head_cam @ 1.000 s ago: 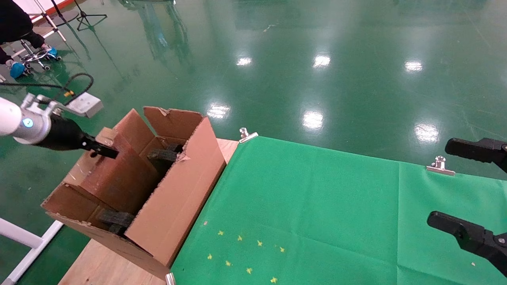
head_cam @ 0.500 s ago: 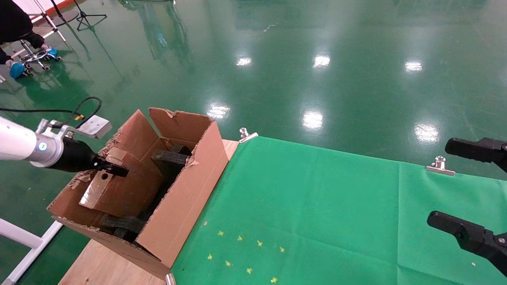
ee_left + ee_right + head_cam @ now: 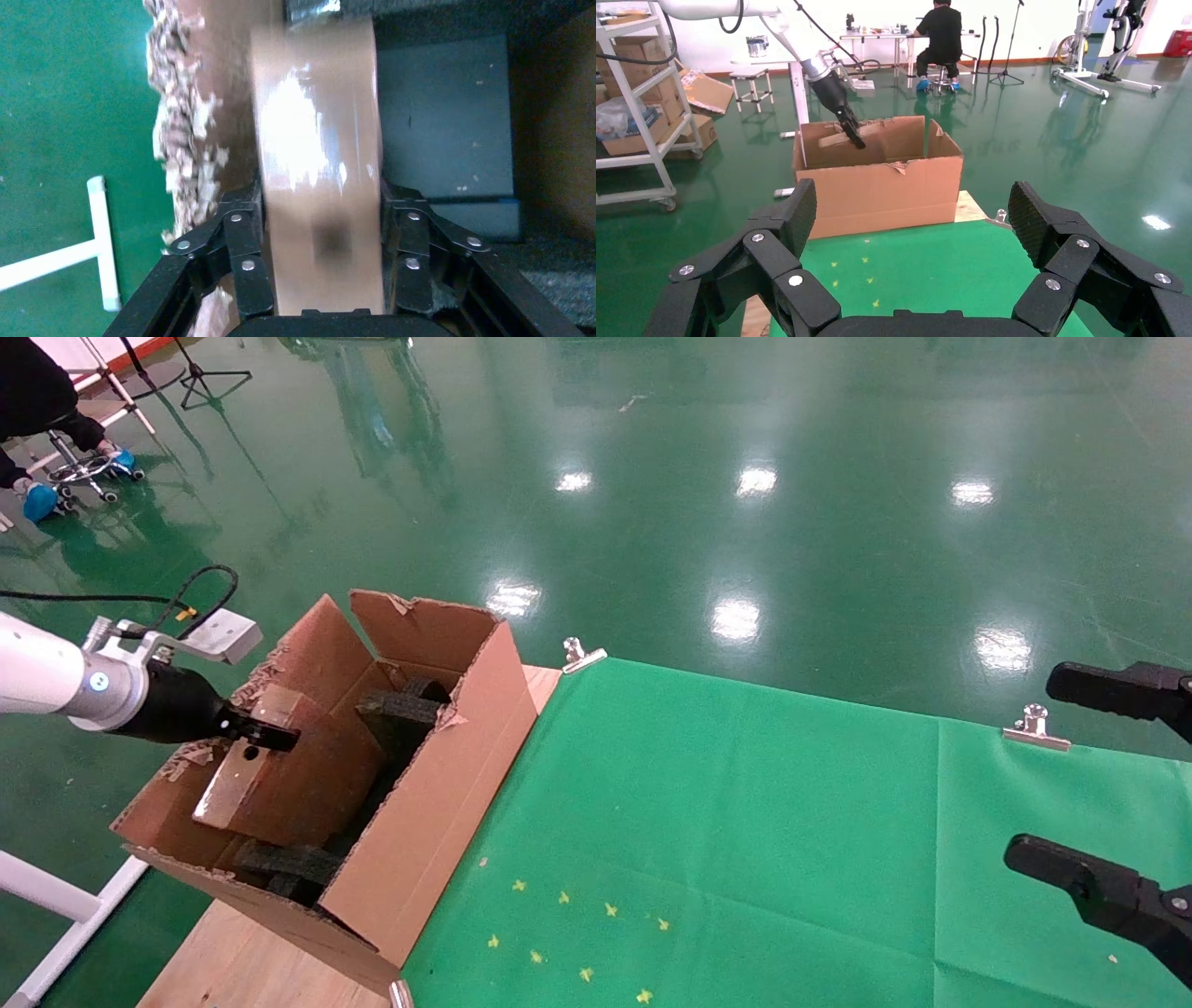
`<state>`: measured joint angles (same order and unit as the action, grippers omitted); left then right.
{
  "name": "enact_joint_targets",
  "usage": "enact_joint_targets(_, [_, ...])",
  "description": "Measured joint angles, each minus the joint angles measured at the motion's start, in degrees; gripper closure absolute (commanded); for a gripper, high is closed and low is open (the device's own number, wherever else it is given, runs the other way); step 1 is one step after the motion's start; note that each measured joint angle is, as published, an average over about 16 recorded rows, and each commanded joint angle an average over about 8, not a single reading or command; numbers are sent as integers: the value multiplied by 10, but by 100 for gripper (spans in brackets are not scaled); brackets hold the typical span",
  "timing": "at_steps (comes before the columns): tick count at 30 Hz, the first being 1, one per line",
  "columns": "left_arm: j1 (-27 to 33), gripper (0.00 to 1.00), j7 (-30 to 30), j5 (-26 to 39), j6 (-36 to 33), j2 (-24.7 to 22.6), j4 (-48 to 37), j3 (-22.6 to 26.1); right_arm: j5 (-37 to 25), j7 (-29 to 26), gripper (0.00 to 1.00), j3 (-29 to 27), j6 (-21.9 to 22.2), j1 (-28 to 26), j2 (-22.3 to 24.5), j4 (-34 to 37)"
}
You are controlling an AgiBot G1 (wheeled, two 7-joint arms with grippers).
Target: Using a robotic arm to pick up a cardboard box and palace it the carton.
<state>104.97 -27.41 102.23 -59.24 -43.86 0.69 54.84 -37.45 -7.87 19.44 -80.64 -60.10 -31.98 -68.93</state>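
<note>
My left gripper [image 3: 265,738], on the white robotic arm [image 3: 42,677], is letting go of the cardboard box [image 3: 289,780]. The box sits tilted inside the carton [image 3: 438,784] at the table's left end. In the left wrist view the taped box [image 3: 320,140] sits between both fingers [image 3: 242,239], beside black foam [image 3: 443,126] and the carton's ragged flap [image 3: 179,140]. My right gripper [image 3: 1032,766] is open and empty at the far right over the green cloth. The right wrist view shows it open [image 3: 912,210], with the carton [image 3: 884,193] and left arm [image 3: 838,105] beyond.
A green cloth [image 3: 745,822] covers the table, held by metal clips [image 3: 582,656] [image 3: 1034,728], with small yellow star marks [image 3: 577,933]. Bare wood [image 3: 233,961] shows under the carton. A white frame [image 3: 56,896] stands by the table's left. A seated person [image 3: 28,393] is far left.
My left gripper has lowered the cardboard box down into the carton, and the carton shifted slightly. In the last half second it has hardly moved. The right arm has not moved.
</note>
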Motion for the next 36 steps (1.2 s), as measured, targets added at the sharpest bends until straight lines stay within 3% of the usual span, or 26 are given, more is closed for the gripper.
enact_joint_targets(24, [100, 0, 59, -91, -95, 50, 113, -62, 0, 0, 0, 0, 0, 0, 0, 0])
enact_joint_targets(36, [70, 0, 68, -124, -113, 56, 162, -82, 0, 0, 0, 0, 0, 0, 0, 0])
